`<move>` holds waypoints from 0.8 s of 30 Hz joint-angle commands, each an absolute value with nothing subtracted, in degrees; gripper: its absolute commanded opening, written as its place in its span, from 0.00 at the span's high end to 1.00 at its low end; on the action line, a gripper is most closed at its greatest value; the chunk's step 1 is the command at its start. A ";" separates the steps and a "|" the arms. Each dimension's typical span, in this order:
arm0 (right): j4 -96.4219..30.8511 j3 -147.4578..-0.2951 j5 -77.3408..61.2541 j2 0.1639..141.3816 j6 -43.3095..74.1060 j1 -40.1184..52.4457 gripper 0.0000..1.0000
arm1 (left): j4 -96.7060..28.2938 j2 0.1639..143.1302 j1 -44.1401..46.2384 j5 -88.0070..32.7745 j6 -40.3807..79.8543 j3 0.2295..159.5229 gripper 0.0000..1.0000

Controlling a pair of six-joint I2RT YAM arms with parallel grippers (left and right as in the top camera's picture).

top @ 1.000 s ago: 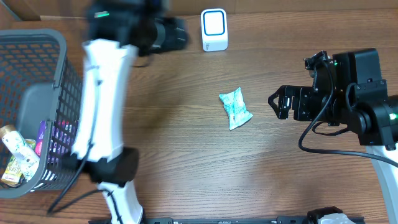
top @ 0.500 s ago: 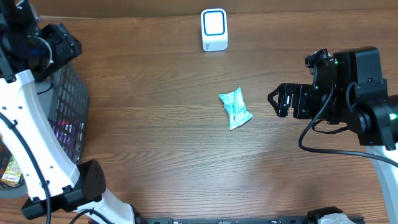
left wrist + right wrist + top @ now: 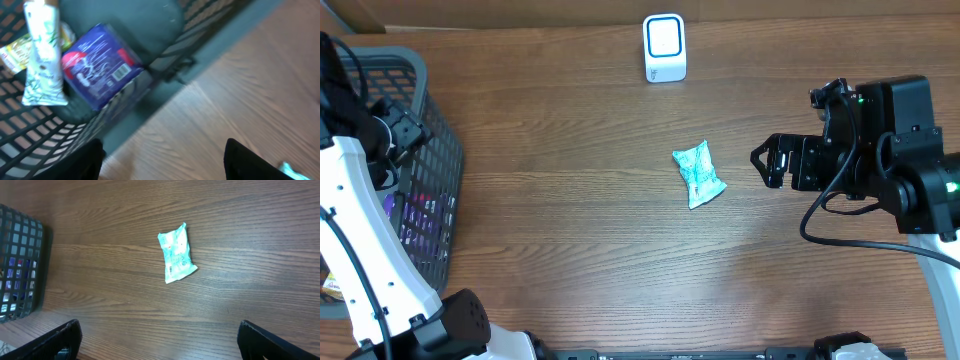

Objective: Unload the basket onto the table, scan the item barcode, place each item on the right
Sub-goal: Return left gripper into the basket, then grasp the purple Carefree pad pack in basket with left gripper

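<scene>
Right gripper (image 3: 765, 163), seen from overhead, stands wide open and empty. The teal packet (image 3: 698, 174) lies near it on the table (image 3: 570, 250), well apart from the white scanner (image 3: 665, 47).

Left wrist: the left gripper (image 3: 167, 160) gapes empty (all rather blurred) at the basket (image 3: 75, 135) edge.

Right wrist: the packet lies flat, ahead of the spread jaws.

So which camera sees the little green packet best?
The right wrist view: the green packet lies whole and biggest there. Overhead shows it whole but smaller. The left wrist view catches a sliver at most.
</scene>
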State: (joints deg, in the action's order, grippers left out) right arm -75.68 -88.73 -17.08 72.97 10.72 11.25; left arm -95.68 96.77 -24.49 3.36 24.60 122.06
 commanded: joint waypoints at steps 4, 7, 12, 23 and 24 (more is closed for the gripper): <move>-75.61 -89.97 -16.56 72.79 10.81 11.42 0.00 | -93.43 96.57 -27.97 7.79 28.77 116.27 0.28; -75.88 -89.97 -16.29 72.79 10.37 11.42 0.00 | -91.66 96.57 -30.59 7.90 28.75 113.51 0.26; -76.01 -89.97 -16.12 72.79 10.41 11.40 0.00 | -85.82 96.60 -35.40 5.45 28.25 109.56 0.21; -76.03 -89.97 -16.14 72.84 10.44 11.42 0.00 | -73.12 97.41 -36.07 4.43 26.20 94.91 0.00; -76.03 -89.97 -16.14 72.84 10.41 11.42 0.00 | -72.34 97.41 -36.05 4.43 26.24 93.84 0.00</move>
State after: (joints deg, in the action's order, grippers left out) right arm -76.09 -88.75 -16.47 72.97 10.66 11.25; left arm -72.01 96.64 -36.84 5.45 27.16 98.37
